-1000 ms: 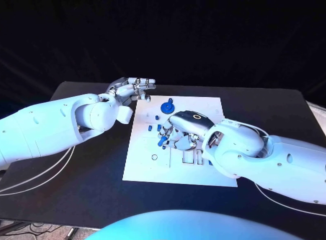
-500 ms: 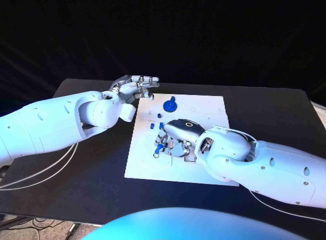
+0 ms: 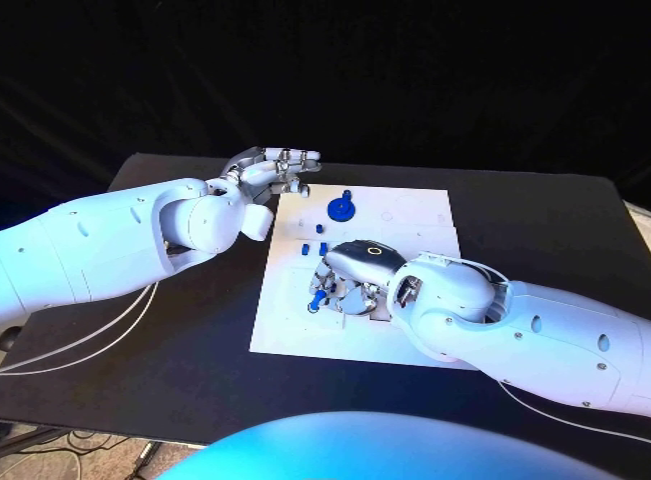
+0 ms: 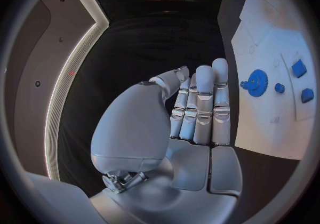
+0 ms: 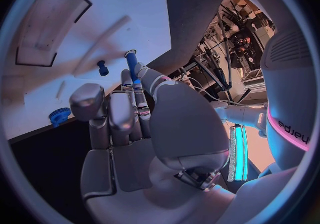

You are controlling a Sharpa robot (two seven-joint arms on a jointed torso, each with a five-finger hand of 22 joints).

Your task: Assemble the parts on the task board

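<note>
Head view, near to far. Item 1: my right hand [image 3: 357, 272], low over the task board [image 3: 412, 215] mid-left, pinching a blue peg [image 3: 317, 298] (upright in the right wrist view [image 5: 131, 65]). Risk: peg tilts in the pinch, jams or skids off the board. Item 2: loose blue parts [image 3: 317, 249] just beyond; knuckles could knock them. Item 3: blue gear [image 3: 338, 209] w/ bare board to its right, room to withdraw. Item 4: my left hand [image 3: 272, 171], beyond board's far-left corner, curled, holding nothing.
</note>
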